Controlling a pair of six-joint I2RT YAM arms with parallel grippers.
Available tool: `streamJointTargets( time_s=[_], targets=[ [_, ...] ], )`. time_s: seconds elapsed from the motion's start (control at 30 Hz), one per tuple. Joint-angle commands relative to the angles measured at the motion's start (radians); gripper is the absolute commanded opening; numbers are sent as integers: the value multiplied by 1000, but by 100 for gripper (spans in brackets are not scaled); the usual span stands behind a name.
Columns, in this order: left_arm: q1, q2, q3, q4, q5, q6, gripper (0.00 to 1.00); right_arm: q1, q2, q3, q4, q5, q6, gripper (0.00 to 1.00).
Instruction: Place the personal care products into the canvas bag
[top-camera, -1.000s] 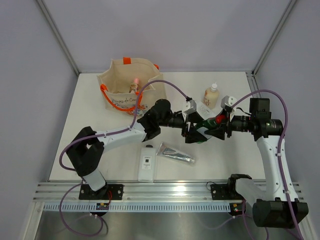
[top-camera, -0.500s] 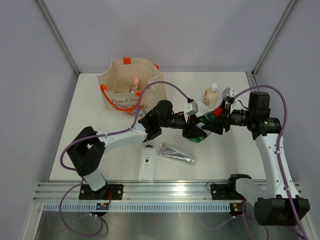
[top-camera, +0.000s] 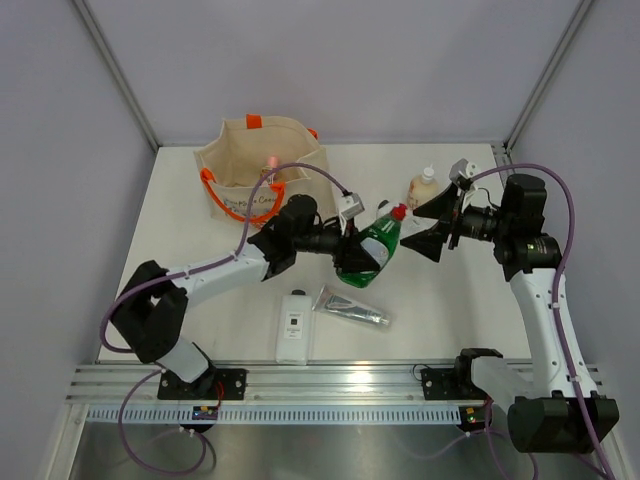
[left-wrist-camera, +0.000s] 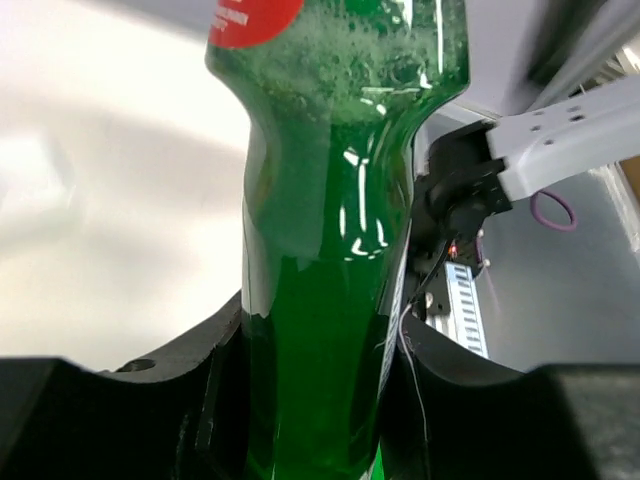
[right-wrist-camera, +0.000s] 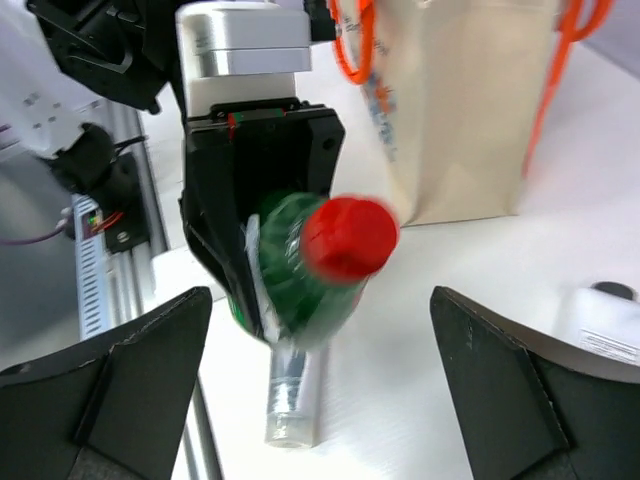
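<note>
A green bottle (top-camera: 372, 248) with a red cap hangs tilted above the table's middle, and my left gripper (top-camera: 352, 264) is shut on its lower body. In the left wrist view the green bottle (left-wrist-camera: 320, 300) fills the gap between both fingers (left-wrist-camera: 200, 385). My right gripper (top-camera: 426, 226) stands open just right of the cap, touching nothing. The right wrist view shows the red cap (right-wrist-camera: 348, 238) ahead of my open right gripper (right-wrist-camera: 320, 310). The canvas bag (top-camera: 262, 178) stands at the back left with a peach bottle (top-camera: 268, 166) inside it.
A beige bottle (top-camera: 422, 188) stands at the back right. A flat white bottle (top-camera: 293, 325) and a silver tube (top-camera: 352, 307) lie near the front. Another white bottle (right-wrist-camera: 605, 320) lies past the held one. The bag (right-wrist-camera: 470, 110) rises behind it.
The right gripper opened, let go of the green bottle and drew back right. The left gripper shut on the bottle and carried it left.
</note>
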Motion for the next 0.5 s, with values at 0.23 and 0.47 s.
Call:
streamJointTargets(
  time_s=[0.23, 0.47],
  targets=[
    [316, -282, 233, -444, -151, 30, 0, -78, -41, 19, 230, 175, 228, 100],
    [492, -185, 609, -748, -295, 129, 0, -144, -39, -92, 233, 75, 190, 99]
  ],
)
